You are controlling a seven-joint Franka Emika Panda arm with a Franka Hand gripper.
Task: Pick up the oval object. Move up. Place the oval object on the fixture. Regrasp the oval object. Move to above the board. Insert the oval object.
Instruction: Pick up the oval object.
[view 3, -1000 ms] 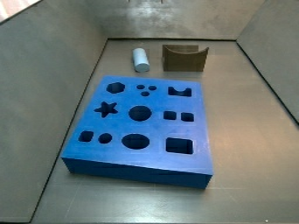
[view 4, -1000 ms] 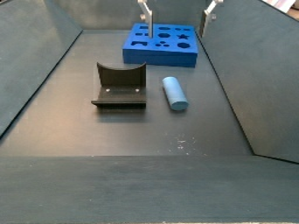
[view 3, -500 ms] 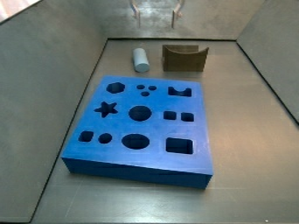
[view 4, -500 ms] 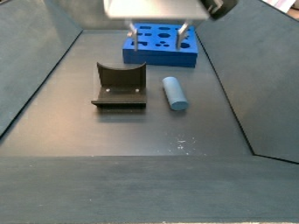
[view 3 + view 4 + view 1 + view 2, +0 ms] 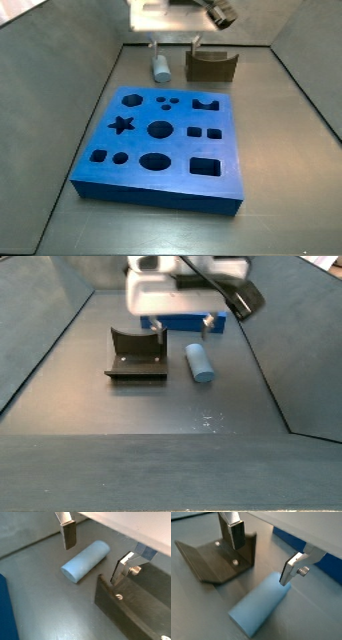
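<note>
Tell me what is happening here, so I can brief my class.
A one-armed robot is reaching for the oval object, which lies on the floor beside the fixture. Its hand is open above the gap between the peg and the fixture, not touching either. The board waits empty.

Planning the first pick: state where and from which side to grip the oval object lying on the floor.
Grip the oval object at mid-length, across its rounded sides, coming straight down. It lies flat on the floor beside the fixture, sides clear. The open gripper hangs above the gap between it and the fixture, fingers not yet straddling it.
</note>
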